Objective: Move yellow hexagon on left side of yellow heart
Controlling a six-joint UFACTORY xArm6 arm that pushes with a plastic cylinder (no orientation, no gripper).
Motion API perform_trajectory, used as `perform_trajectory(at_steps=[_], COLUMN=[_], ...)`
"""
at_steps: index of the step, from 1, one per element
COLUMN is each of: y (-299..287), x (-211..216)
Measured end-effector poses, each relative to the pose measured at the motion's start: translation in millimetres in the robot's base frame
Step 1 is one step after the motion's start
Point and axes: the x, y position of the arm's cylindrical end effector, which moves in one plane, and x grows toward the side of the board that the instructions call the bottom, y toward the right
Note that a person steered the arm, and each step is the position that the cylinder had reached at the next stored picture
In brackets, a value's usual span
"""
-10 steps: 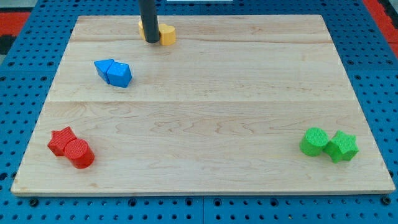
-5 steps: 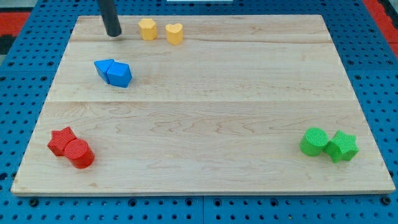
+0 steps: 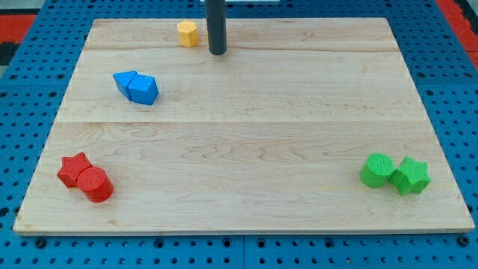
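From the one camera, the dark rod is standing upright near the view's top edge of the wooden board (image 3: 246, 134), and my tip (image 3: 217, 53) is resting on the wood just to the view's right of the yellow hexagon (image 3: 187, 33). A narrow strip of board is showing between the rod and the hexagon, so the two are sitting close but apart. The rod is carrying nothing; it is a plain stick with nothing clasped or pinched at its end. Where the yellow heart is, and whether it is sitting behind the rod, I cannot tell.

Further down on the view's left, two blue blocks (image 3: 136, 87) are lying pressed together, their shapes being hard to make out beyond angled faces. Near the bottom left corner a red star (image 3: 74, 167) is touching a red cylinder (image 3: 95, 184). Over at the view's right, a green cylinder (image 3: 377, 169) is sitting against a green star (image 3: 411, 175). Around the board a blue pegboard (image 3: 30, 90) is showing.
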Motion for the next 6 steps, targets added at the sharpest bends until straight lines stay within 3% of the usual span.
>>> perform_trajectory(at_steps=[1,2,3,5,6], y=[-93,-146,-104,-96,-57], x=[7,-2,-12,-46,-23])
